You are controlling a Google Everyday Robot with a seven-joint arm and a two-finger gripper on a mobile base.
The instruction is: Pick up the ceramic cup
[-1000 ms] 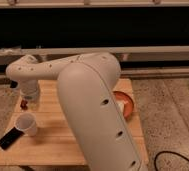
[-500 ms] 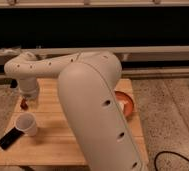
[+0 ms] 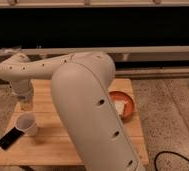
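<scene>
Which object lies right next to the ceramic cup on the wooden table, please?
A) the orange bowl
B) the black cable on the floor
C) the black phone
C: the black phone lies almost against the ceramic cup, at its near left in the camera view, while the orange bowl sits far across the table to the right; the gripper hangs just behind the cup.

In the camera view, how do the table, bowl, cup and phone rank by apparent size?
1. table
2. bowl, partly behind the arm
3. cup and phone: they look alike, so unranked
The pincer hangs over the table, just beyond the cup.
</scene>
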